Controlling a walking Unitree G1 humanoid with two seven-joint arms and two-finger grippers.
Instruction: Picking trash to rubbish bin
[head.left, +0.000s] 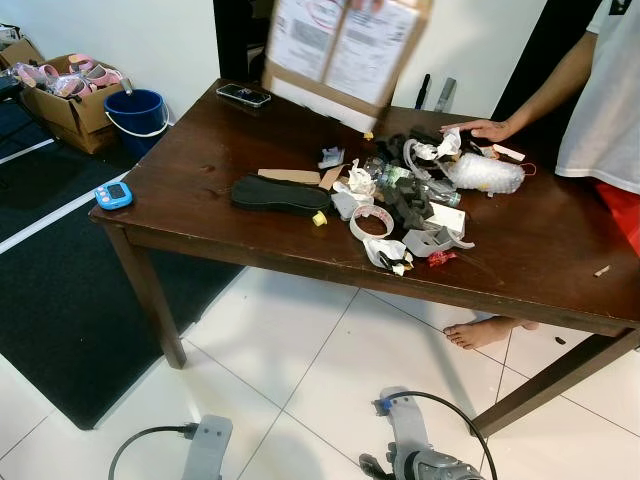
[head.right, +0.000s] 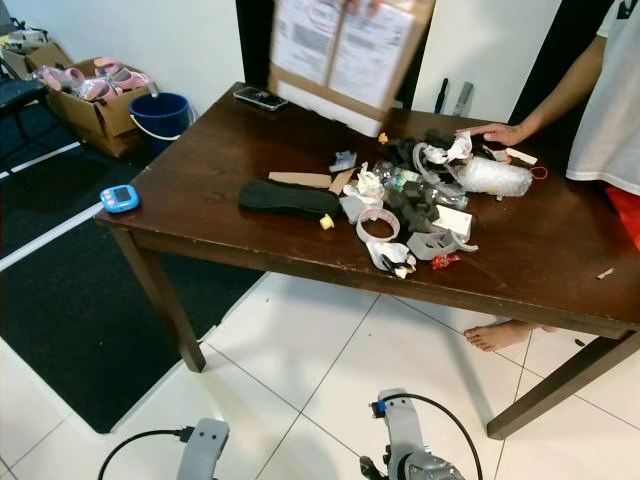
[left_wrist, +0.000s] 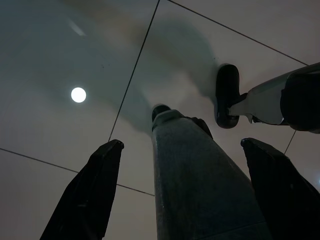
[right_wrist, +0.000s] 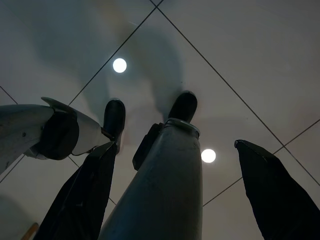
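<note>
I see the trash as a loose heap (head.left: 405, 195) slightly right of the middle of a dark wooden table (head.left: 200, 170): crumpled white paper, a roll of tape (head.left: 371, 221), a clear plastic bottle (head.left: 485, 173) lying on its side, and small grey and red scraps at the near edge of the pile. A flat black shoe sole (head.left: 280, 194) lies just left of the heap, with a strip of brown card behind it. Well apart, on the table's near left corner, sits a small blue device (head.left: 113, 195), and a dark phone-like object (head.left: 243, 95) rests near the far edge.

A blurred cardboard box (head.left: 340, 55) with white labels is held above the far side of the table — I cannot see who holds it. A person in a white shirt stands at the right, one hand (head.left: 482, 129) flat on the table beside the heap, a bare foot (head.left: 482, 332) on the white tiles under it. A blue bucket (head.left: 135, 112) and an open carton of pink items (head.left: 65, 85) stand on the floor at the far left, next to a dark mat.

Both arms hang low. The left gripper (left_wrist: 182, 190) has its fingers spread wide, pointing at the floor tiles with nothing between them but the robot's own leg — the right gripper (right_wrist: 177, 195) is likewise spread and holding nothing.
</note>
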